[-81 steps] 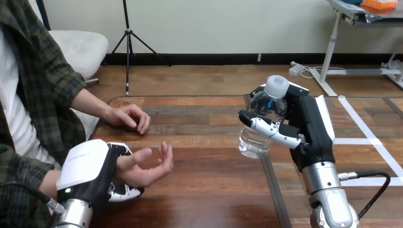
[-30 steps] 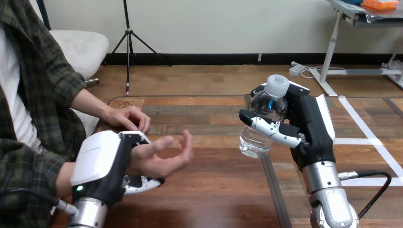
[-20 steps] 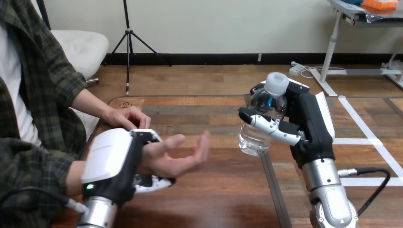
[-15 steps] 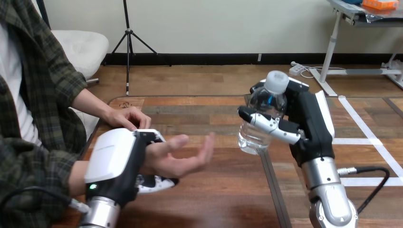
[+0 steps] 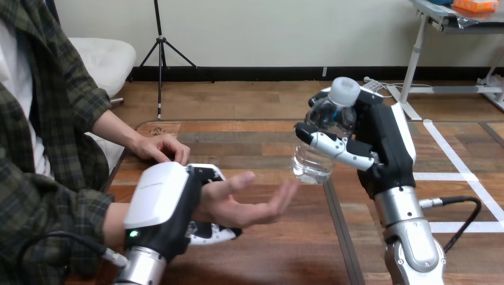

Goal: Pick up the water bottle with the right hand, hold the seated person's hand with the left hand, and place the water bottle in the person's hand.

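Near left, the left hand (image 5: 161,205) clasps the person's hand (image 5: 245,202) at the wrist, steadying it palm-up; the right hand (image 5: 380,151) grips a clear white-capped plastic water bottle (image 5: 324,133) just right of it.

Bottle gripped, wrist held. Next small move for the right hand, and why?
Probably ease the right hand slightly up and toward the person, bringing the water bottle onto the person's open hand. The bottle hangs tilted just beyond the upturned palm's fingertips, not yet in it, while the left hand curls round the wrist.

Clear plastic water bottle (image 5: 324,139), glossy wooden table (image 5: 279,249)
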You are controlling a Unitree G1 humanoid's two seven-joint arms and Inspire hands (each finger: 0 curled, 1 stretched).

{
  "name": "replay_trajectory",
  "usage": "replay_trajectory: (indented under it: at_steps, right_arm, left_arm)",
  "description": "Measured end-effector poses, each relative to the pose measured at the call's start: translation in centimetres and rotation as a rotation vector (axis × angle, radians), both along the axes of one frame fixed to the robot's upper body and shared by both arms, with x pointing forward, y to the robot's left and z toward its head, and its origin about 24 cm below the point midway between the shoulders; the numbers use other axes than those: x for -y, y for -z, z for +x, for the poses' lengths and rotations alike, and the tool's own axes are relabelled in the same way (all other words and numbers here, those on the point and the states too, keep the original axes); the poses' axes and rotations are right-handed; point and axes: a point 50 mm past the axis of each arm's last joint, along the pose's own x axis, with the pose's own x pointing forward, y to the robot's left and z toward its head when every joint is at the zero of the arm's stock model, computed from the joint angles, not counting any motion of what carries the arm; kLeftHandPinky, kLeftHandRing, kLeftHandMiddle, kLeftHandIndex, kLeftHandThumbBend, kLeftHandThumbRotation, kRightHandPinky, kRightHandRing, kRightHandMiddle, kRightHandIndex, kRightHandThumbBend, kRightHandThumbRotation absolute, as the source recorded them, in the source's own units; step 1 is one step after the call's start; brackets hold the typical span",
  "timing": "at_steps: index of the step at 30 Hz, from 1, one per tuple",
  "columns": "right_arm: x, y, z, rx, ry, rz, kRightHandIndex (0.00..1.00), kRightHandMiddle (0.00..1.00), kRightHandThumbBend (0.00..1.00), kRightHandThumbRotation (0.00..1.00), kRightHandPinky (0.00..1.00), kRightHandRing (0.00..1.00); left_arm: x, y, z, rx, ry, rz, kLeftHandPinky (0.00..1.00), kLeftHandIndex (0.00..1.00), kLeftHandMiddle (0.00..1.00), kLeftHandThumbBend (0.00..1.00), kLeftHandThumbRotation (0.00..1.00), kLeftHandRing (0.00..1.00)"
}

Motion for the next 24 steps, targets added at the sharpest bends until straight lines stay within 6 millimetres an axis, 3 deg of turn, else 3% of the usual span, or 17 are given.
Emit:
replay_trajectory:
  at_steps: [24]
  right_arm:
    - [-0.4,-0.6,0.6,0.031,-0.035,-0.002,0.48,0.47,0.66,0.0,0.37,0.42]
  left_arm:
    - [1.5,0.3,-0.4,-0.027,0.061,-0.013,0.27,0.41,0.38,0.82,0.0,0.33]
